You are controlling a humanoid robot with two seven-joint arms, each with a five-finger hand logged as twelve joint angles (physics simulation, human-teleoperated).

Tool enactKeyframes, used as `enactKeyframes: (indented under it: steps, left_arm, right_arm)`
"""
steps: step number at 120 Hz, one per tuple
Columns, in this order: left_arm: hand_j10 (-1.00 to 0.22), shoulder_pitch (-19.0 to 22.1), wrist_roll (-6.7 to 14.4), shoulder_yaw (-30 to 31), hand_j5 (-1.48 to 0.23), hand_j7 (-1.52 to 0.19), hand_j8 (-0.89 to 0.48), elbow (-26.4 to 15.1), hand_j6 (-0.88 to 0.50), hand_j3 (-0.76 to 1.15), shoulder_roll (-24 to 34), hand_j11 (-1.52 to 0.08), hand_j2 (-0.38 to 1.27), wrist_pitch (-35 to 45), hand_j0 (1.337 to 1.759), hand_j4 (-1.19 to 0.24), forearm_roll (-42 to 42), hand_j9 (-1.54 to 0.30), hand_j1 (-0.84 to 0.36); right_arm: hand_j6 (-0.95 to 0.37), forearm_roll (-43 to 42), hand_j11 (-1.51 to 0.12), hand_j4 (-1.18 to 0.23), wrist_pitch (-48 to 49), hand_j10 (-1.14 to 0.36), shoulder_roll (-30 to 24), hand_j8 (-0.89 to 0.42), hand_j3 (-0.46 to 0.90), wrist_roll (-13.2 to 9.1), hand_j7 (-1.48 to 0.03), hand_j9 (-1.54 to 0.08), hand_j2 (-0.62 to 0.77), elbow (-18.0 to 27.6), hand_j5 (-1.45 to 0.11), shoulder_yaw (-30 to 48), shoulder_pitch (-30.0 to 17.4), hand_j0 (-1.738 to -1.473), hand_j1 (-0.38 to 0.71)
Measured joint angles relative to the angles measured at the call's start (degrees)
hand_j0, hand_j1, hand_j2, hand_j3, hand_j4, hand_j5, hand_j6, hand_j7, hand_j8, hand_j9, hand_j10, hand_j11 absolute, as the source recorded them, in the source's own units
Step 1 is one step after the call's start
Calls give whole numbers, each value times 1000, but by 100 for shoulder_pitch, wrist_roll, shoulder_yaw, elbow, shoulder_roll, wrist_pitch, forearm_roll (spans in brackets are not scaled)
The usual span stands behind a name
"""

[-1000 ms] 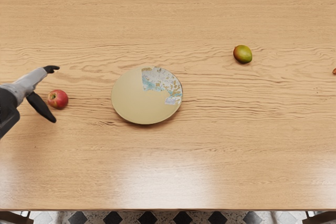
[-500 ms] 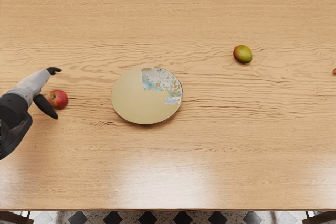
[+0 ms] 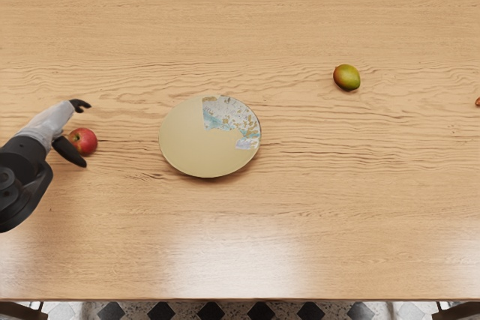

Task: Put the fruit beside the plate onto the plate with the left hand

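One hand is in view, the left hand (image 3: 54,129), whose arm comes in low from the left edge. Its fingers (image 3: 78,104) are spread: one dark-tipped finger reaches out above the red apple (image 3: 83,141) and the dark thumb (image 3: 70,152) angles out below it, so the apple sits in the open fork between them, just beside the palm. The hand has not closed on anything, and whether any finger touches the apple cannot be told. The apple rests on the wooden table (image 3: 300,222). Beyond the apple, farther from the hand on the same side, lies the round yellowish plate (image 3: 187,144) with a blue-patterned patch, and nothing lies on it. Well past the plate, far from the hand, lies a green-and-red mango (image 3: 346,77).
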Motion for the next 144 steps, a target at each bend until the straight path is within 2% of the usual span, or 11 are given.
enactKeyframes:
  steps: [144]
  left_arm:
    - [-410, 61, 0, -30, -530, -529, -411, 12, -411, 0, -173, -529, 87, 28, 1658, -410, -51, -529, -135]
  right_arm:
    - [0, 0, 0, 0, 82, 0, 0, 0, 0, 1, 0, 0, 0, 0, 0, -6, 7, -1658, -349]
